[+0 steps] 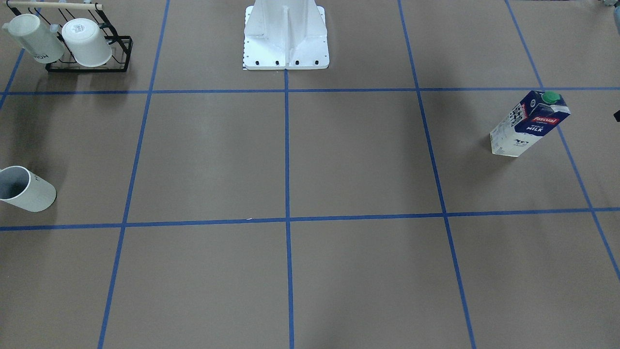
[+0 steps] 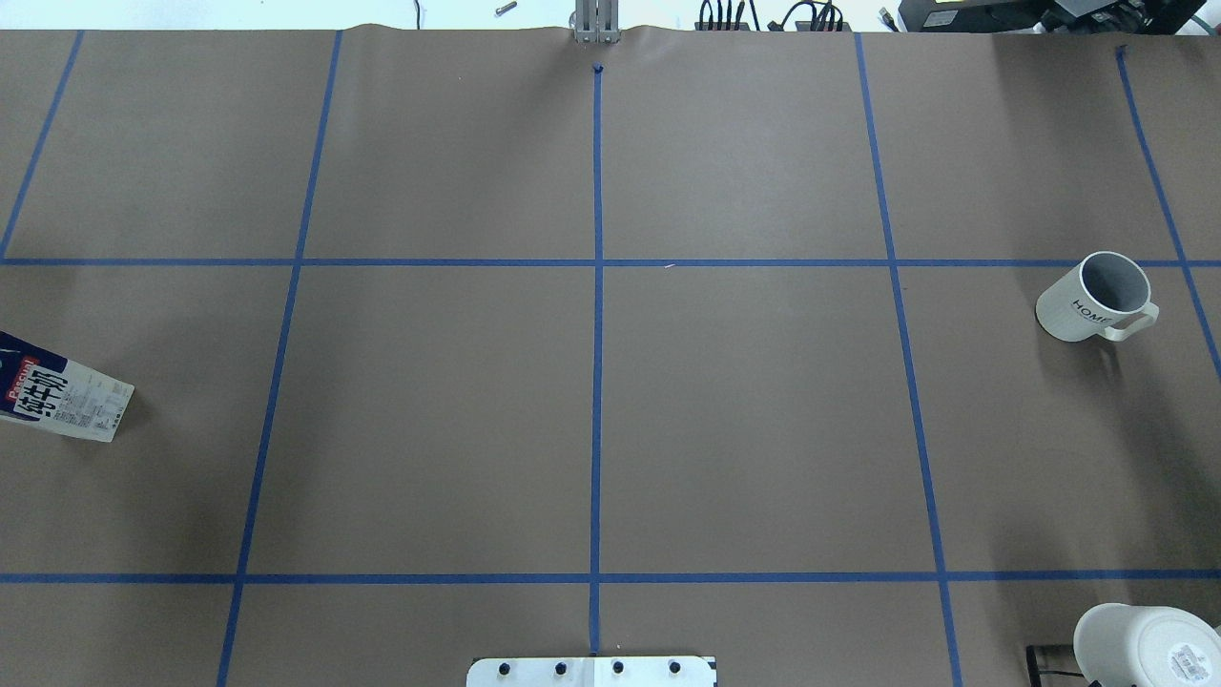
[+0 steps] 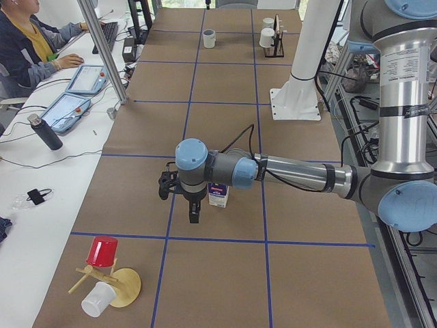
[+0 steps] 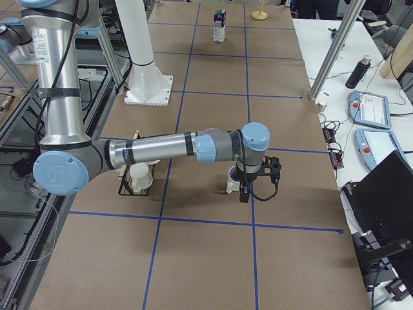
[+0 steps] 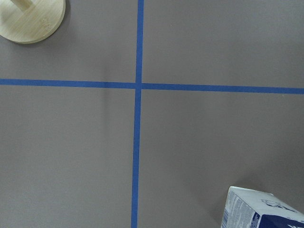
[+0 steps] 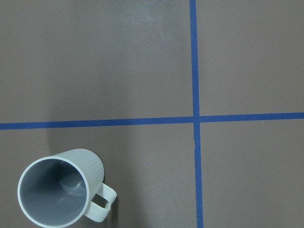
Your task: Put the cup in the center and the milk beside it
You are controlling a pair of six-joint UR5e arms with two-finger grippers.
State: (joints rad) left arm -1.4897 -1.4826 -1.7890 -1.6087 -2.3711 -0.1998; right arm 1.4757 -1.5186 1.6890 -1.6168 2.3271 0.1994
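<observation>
Standing: milk, a navy and white carton with a red label; long axis vertical, green cap on top.
Milk place: middle row, the square to the robot's left of the center.
Cup: white mug, grey inside, dark lettering on its side; upright, mouth up, handle toward the robot's right.
Cup place: middle row, right of the center.
Left gripper: hangs near the milk; empty, whether open or closed cannot be told.
Right gripper: hangs near the cup; empty, whether open or closed cannot be told.
</observation>
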